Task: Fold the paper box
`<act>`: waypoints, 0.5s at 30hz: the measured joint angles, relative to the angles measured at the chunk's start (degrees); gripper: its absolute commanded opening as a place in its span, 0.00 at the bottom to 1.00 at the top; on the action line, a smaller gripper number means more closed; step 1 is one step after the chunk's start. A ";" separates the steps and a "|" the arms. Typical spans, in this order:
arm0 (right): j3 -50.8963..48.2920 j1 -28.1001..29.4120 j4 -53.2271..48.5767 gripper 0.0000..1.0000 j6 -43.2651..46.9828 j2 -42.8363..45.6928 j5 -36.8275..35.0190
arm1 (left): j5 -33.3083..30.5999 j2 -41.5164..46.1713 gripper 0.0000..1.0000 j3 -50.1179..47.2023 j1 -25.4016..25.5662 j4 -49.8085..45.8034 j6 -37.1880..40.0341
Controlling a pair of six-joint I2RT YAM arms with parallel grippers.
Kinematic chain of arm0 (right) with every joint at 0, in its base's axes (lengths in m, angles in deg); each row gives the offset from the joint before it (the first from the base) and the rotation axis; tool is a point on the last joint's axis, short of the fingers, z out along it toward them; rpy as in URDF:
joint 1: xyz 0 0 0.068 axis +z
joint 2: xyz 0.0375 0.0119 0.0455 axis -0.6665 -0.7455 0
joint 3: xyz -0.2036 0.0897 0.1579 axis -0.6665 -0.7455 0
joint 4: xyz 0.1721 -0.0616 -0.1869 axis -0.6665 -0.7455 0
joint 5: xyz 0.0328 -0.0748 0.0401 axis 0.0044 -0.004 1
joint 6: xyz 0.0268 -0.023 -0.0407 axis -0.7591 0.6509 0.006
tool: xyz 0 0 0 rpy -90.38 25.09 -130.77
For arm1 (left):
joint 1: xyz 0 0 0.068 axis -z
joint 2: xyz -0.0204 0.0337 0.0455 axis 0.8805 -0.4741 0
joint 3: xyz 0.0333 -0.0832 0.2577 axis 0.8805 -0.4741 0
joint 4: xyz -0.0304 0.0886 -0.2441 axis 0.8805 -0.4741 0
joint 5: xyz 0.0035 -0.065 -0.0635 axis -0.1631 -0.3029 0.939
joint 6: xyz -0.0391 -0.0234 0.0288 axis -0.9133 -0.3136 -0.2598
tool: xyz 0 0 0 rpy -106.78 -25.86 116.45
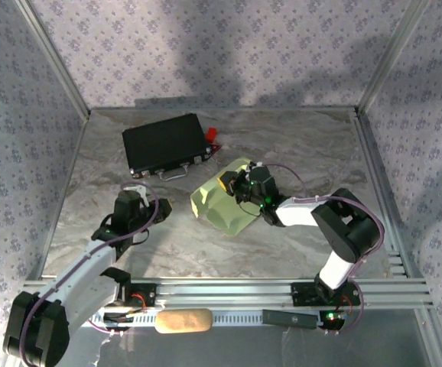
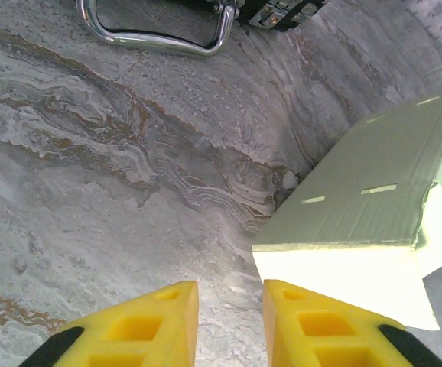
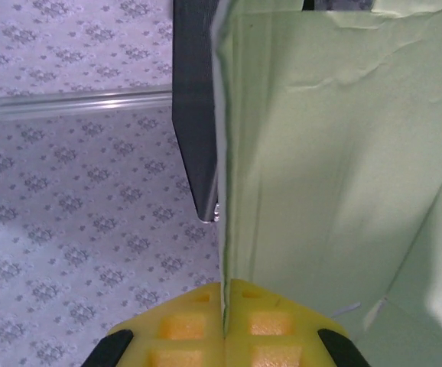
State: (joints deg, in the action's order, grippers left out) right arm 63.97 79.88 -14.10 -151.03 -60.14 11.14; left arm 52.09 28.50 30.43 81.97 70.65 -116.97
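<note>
The paper box (image 1: pixel 219 202) is pale green card, partly folded and lifted at an angle near the middle of the table. My right gripper (image 1: pixel 227 185) holds its upper edge. In the right wrist view the yellow fingers (image 3: pixel 198 325) are pressed together on a thin wall of the paper box (image 3: pixel 336 168). My left gripper (image 1: pixel 138 191) hovers over bare table left of the box. In the left wrist view the left gripper (image 2: pixel 230 321) stands open with only the marbled table between its fingers, and a corner of the paper box (image 2: pixel 359 222) lies just to the right of them.
A black case (image 1: pixel 166 144) with a metal handle (image 2: pixel 152 34) lies at the back left, a small red piece (image 1: pixel 212 134) at its right end. A tan oblong (image 1: pixel 183 321) and a black bar (image 1: pixel 290 317) sit on the front rail. Patterned walls enclose the table.
</note>
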 measured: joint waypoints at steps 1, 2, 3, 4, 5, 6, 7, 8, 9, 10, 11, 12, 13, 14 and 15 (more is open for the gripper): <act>-0.20 -0.26 0.94 0.00 0.39 -0.48 0.87 | 0.15 -0.09 0.34 -0.28 0.02 0.35 0.33; -0.33 -0.52 2.23 0.00 0.70 -1.18 1.77 | 0.48 -0.44 0.34 -0.66 0.11 1.07 0.85; -0.50 -0.81 3.80 0.00 0.96 -1.97 2.60 | 1.01 -1.05 0.34 -0.98 0.28 1.97 1.44; -0.72 -1.01 4.87 0.00 1.11 -2.54 3.26 | 1.40 -1.77 0.34 -1.20 0.59 2.86 2.08; -1.07 -1.29 5.70 0.00 1.33 -2.95 3.93 | 1.81 -2.71 0.34 -1.29 1.03 3.67 2.93; -1.38 -1.57 6.21 0.00 1.55 -3.17 4.50 | 2.27 -3.74 0.34 -1.29 1.57 4.48 3.89; -1.57 -1.81 6.51 0.00 1.68 -3.32 5.07 | 2.62 -4.55 0.34 -1.29 2.05 5.40 4.61; -1.70 -2.05 6.86 0.00 1.75 -3.41 5.57 | 3.04 -5.55 0.34 -1.29 2.64 6.58 5.68; -1.73 -2.27 7.19 0.00 1.77 -3.48 5.99 | 3.30 -6.47 0.35 -1.29 3.21 7.69 6.78; -1.73 -2.43 7.50 0.00 1.77 -3.54 6.32 | 3.56 -7.21 0.35 -1.29 3.65 8.57 7.58; -1.73 -2.58 7.76 0.00 1.77 -3.65 6.69 | 3.85 -8.09 0.35 -1.29 4.20 9.68 8.59; -1.73 -2.60 7.96 0.00 1.77 -3.80 6.95 | 4.11 -9.01 0.36 -1.29 4.70 10.86 9.66; -1.70 -2.64 8.00 0.00 1.77 -3.98 7.15 | 4.22 -9.75 0.37 -1.29 5.07 11.78 10.56; -1.70 -2.73 8.02 0.00 1.77 -4.22 7.39 | 4.33 -10.58 0.39 -1.29 5.46 12.68 11.52; -1.70 -2.80 8.07 0.00 1.75 -4.52 7.69 | 4.37 -11.30 0.40 -1.29 5.81 13.46 12.31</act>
State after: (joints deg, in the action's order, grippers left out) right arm 62.26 77.08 -6.04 -149.28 -64.66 18.83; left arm 56.46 17.20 29.14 87.78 84.11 -104.66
